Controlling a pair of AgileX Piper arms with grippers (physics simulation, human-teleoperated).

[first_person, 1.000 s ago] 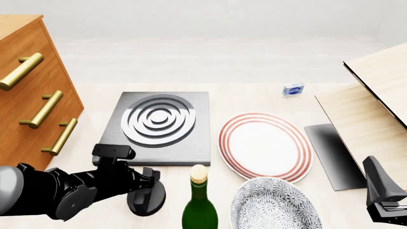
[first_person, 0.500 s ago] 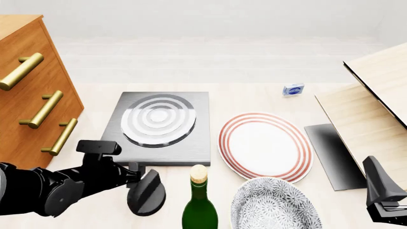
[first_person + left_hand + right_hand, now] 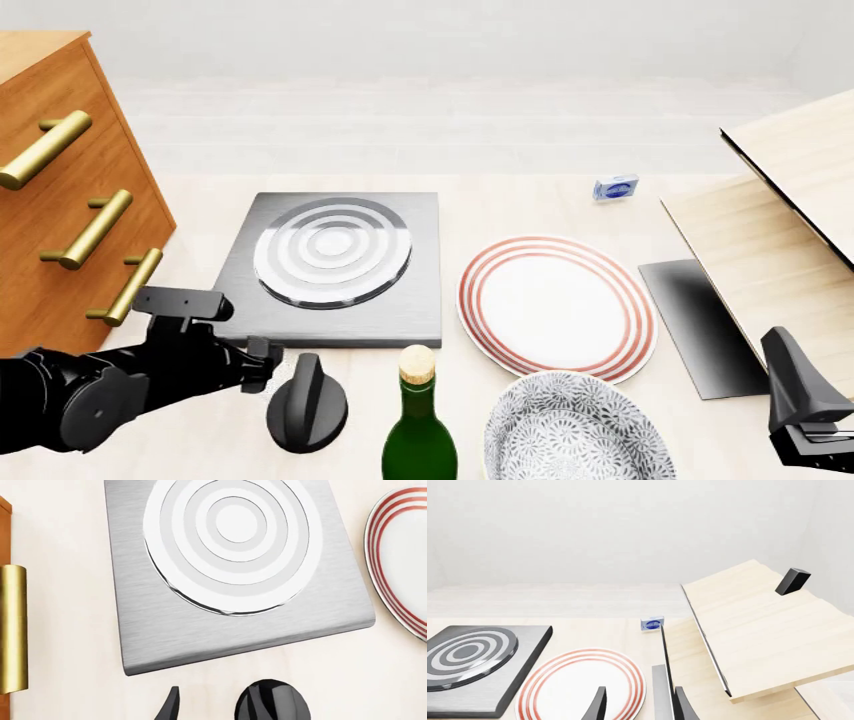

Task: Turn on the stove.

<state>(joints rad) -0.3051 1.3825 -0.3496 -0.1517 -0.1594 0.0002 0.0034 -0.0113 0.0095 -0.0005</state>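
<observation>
**Stove knob: handling properties and gripper status**

The knob (image 3: 308, 403) sits on the table at the near edge, just in front of the stove (image 3: 336, 268) slab and beside the green bottle (image 3: 419, 425). It is a black oval disc with a raised ridge across its top. Judged rigid and light, with a smooth, possibly slippery finish. The ridge is the correct grip point: pinch its two flat flanks and rotate about the vertical axis. Avoid side loads, which could slide the loose-looking knob toward the bottle.

The left gripper (image 3: 260, 360) hovers just left of the knob, apart from it. The jaws hold nothing; the left wrist view shows one fingertip (image 3: 170, 707) beside the knob, not around it. How wide they stand cannot be read.

The right gripper (image 3: 635, 706) is parked at the near right, jaws parted and unloaded, well to the right of the red-rimmed plate (image 3: 582, 686).

Farther off, the burner (image 3: 332, 250) rings lie on the grey slab, clear of both arms.
</observation>
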